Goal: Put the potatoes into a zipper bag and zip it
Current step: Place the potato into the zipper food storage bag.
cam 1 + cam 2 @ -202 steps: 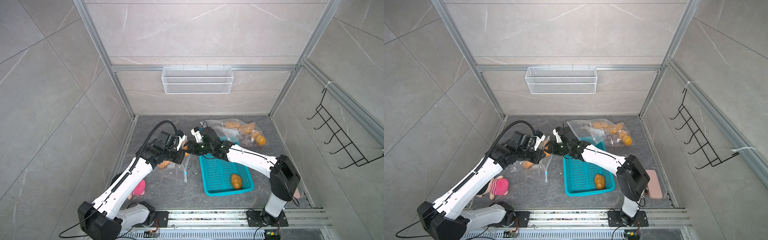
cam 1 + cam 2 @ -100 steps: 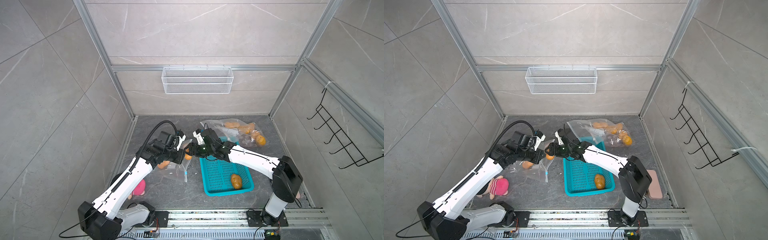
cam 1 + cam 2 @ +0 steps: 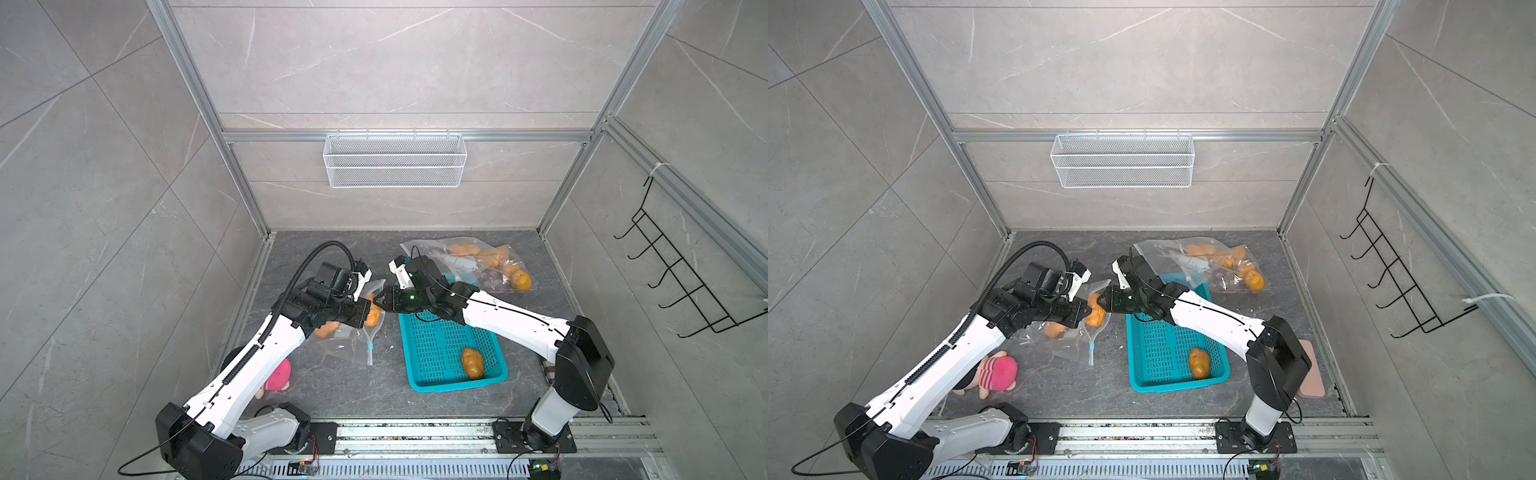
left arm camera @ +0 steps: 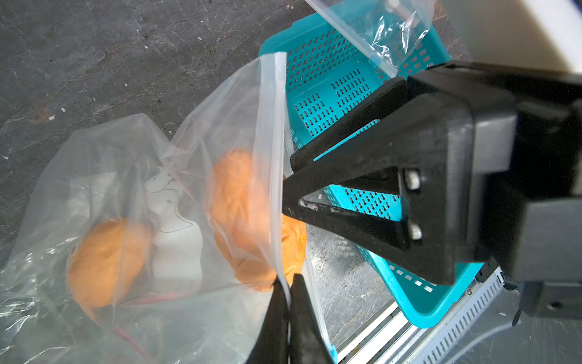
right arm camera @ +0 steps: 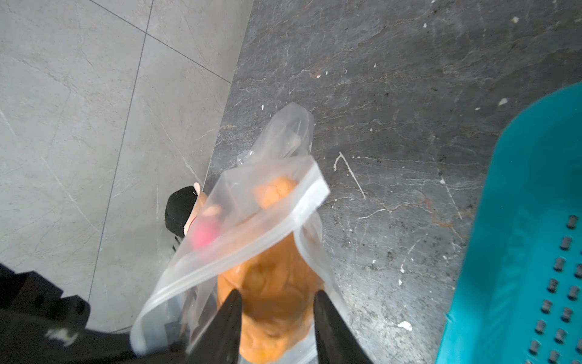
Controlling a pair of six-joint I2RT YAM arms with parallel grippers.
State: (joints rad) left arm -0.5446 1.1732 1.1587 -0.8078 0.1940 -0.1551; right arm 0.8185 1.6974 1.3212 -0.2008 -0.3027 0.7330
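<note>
A: Where is the potato [image 5: 274,277] now?
B: At the mouth of the zipper bag [image 4: 126,151], just beyond my right fingers [image 4: 293,179], which stand partly open (touching it or not, I cannot tell).
A: And the left?
B: My left fingers [image 4: 280,302] are pinched tight on the bag's zipper strip. A second potato [image 4: 104,261] lies deeper inside; a third potato [image 3: 472,362] sits in the teal basket [image 3: 432,386] on the counter [image 3: 332,386].

A teal basket [image 3: 457,384] sits on the grey floor [image 3: 353,395]. A pink plush toy [image 3: 994,372] lies near a side wall. A white wire shelf [image 3: 395,160] and black hooks [image 3: 681,286] hang on the walls.
</note>
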